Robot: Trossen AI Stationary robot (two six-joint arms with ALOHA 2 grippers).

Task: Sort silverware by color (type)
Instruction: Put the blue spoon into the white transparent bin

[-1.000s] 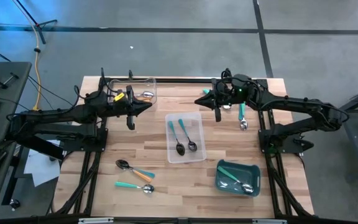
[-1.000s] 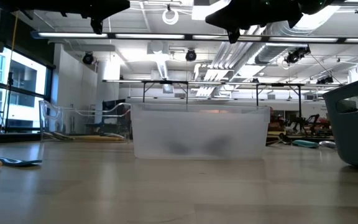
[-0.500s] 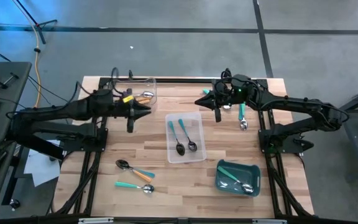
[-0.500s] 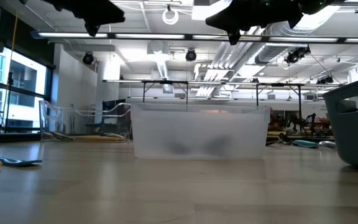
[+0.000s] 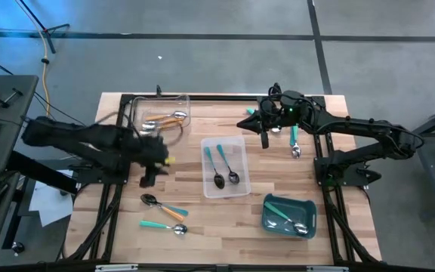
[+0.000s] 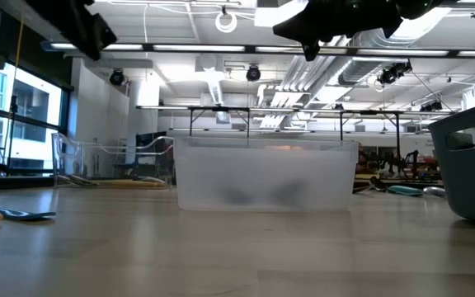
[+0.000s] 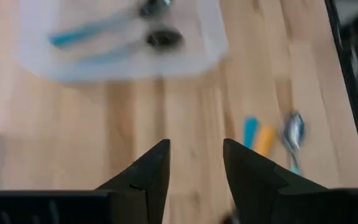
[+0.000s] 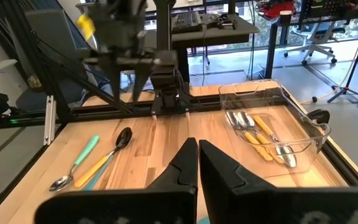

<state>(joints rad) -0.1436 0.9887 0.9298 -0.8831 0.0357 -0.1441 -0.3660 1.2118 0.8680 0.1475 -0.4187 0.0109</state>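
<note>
sitting at the back left of the wooden desk (image 5: 195, 204), a clear tray (image 5: 163, 112) holds a few spoons with orange handles (image 5: 166, 119); the right wrist view shows them lying side by side on its floor (image 8: 258, 135). a second clear tray (image 5: 225, 167) stands in the middle of the desk and carries two spoons with teal-blue handles (image 5: 223, 166), bowls pointing toward the front edge. in the low view this middle tray (image 6: 265, 174) shows only as a frosted box, its contents a dark blur. a teal bin (image 5: 288, 213) rests at the front right corner, with a green-handled spoon (image 5: 285, 221) or two inside; the exact count cannot be told.

outside the containers, loose spoons lie on the desk at the front left: one with a dark bowl beside orange and teal handles (image 5: 163, 205), and another teal-handled one (image 5: 161, 225) just in front of it. at least two more teal-handled spoons lie at the back right, near the right arm.

the left gripper (image 5: 151, 168) hangs over the bare desk between the back-left tray and the loose spoons, blurred; its fingers (image 7: 148, 175) stand apart with nothing between them. the right gripper (image 5: 263, 139) hovers near the back of the desk, its fingers (image 8: 183, 167) pressed together and empty.
</note>
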